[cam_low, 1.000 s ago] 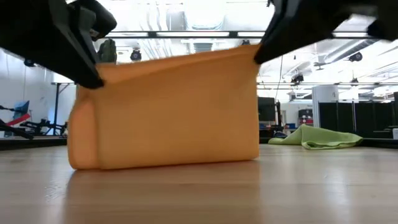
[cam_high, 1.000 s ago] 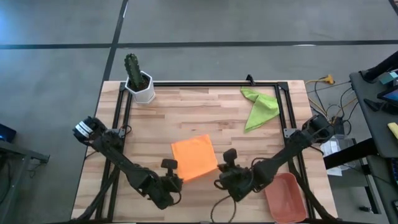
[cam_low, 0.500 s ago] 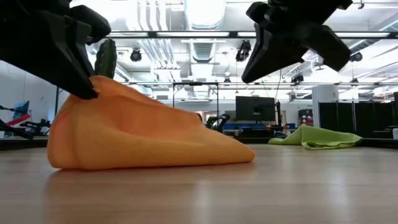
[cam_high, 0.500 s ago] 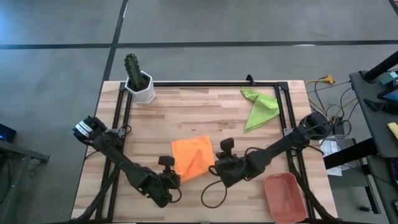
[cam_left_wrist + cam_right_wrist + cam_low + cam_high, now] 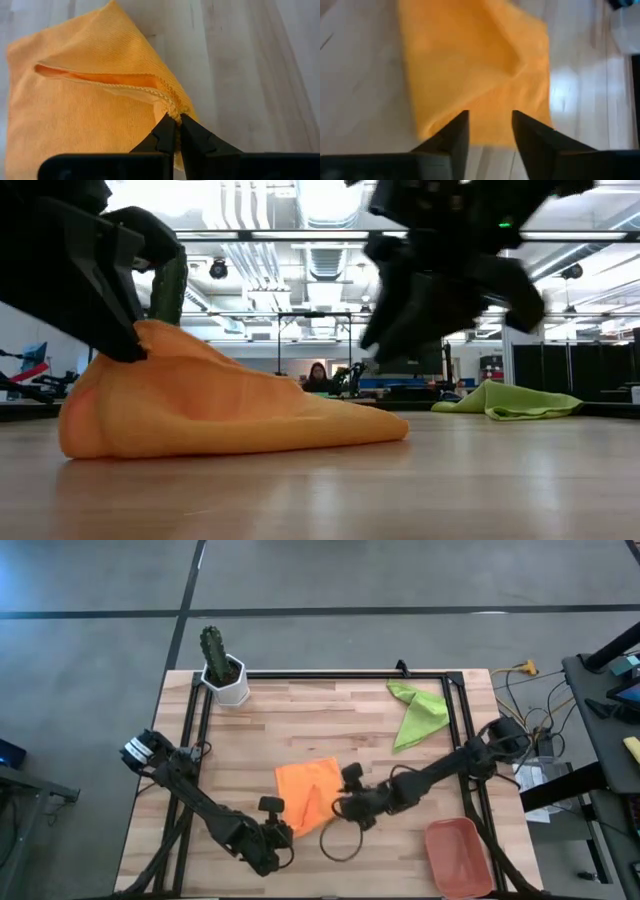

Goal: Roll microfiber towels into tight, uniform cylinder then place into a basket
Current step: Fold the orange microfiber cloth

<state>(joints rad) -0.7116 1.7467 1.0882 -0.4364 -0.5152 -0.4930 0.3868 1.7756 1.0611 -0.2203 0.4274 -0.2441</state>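
Pinching the orange towel's (image 5: 308, 794) near corner, the left pincer (image 5: 176, 131) lifts it; the right pincer (image 5: 489, 131) hovers spread.

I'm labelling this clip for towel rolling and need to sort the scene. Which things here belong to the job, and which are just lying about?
Part of the job:
- orange towel, corner pinched by the left pincer
- green towel
- basket
- right pincer, open above the orange towel

Just lying about:
- potted cactus
- black cable loop

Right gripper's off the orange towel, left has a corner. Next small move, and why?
Probably bring the open right gripper down onto the orange towel's free edge and close. The left gripper pinches one corner alone, so the cloth slumps unevenly on the table, unrolled.
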